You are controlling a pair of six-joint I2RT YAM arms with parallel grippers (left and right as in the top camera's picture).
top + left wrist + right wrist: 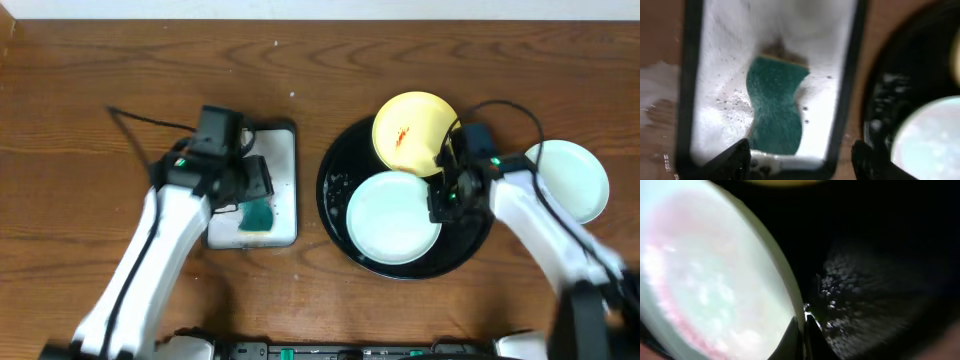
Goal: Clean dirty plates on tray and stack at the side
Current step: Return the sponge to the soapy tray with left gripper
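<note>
The large black tray [340, 225] holds a pale yellow plate [412, 132] with a red-orange smear at the back and a mint-blue plate [392, 217] at the front. A second mint-blue plate [572, 178] lies on the table to the right of the tray. My right gripper [441, 196] is shut on the right rim of the mint-blue plate in the tray; the wrist view shows its fingers [803, 330] pinching the rim of that plate [715, 275]. My left gripper [800, 162] is open above the teal sponge [777, 102], not touching it.
The sponge [256, 214] lies in a small rectangular grey-white tray [283, 180] with soapy foam, left of the black tray. Foam spots dot the black tray's floor [865, 290]. Black cables attached to both arms loop above the table.
</note>
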